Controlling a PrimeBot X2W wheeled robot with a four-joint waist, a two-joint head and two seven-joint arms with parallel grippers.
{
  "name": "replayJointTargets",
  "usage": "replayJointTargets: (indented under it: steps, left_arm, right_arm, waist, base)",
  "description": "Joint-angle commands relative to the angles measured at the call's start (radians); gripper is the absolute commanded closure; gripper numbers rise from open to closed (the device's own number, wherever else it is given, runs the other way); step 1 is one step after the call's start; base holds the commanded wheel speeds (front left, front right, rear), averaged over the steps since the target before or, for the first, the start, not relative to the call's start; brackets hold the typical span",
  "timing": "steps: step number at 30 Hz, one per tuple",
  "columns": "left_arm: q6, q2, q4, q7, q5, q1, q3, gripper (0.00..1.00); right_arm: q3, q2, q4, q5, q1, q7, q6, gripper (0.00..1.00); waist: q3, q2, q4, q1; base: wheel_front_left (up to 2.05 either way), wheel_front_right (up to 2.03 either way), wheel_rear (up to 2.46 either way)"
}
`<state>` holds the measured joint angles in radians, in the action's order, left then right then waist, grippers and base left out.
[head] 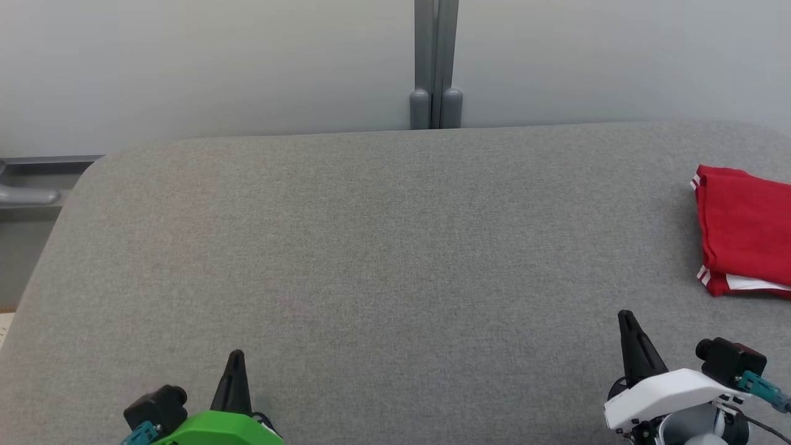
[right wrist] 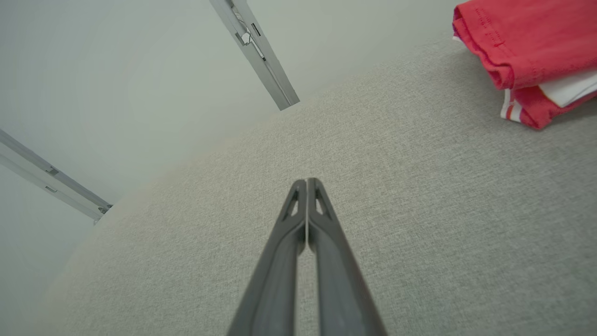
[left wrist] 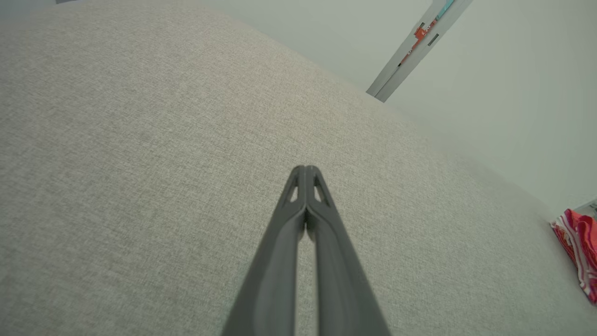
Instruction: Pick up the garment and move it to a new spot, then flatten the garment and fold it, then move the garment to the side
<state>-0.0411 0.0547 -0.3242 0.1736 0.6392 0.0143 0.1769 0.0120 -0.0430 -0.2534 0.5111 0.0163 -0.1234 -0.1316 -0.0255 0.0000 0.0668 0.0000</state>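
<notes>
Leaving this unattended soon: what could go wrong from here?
1. The folded red garment lies at the grey table's far right; a nudge might push it off.
2. A white layer pokes out of the fold, so it may come undone.
3. The shut right gripper is nearest; swinging right could snag it.

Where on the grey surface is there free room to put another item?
Almost all the grey surface is bare: from its left edge to the folded red garment, and from the far edge down to the left gripper and right gripper. Only the right edge, under the garment, is taken.
</notes>
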Motion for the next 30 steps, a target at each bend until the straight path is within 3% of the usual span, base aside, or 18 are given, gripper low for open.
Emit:
replayJointTargets:
  steps: [1,30]
  left_arm:
    - [0.01,0.0,0.019,-0.009,0.042,-0.034,-0.016,1.0]
    - [0.072,-0.001,0.044,-0.114,0.394,-0.072,-0.121,1.0]
  right_arm:
    - [0.006,-0.004,0.016,0.045,-0.028,0.008,0.0,1.0]
    - [0.043,-0.006,0.015,0.443,-0.069,0.095,0.001,1.0]
  waist:
    - [0.0,0.0,-0.001,0.0]
    - [0.008,0.0,-0.019,0.0]
  base:
    - [0.0,0.0,0.0]
    - [0.0,0.0,0.0]
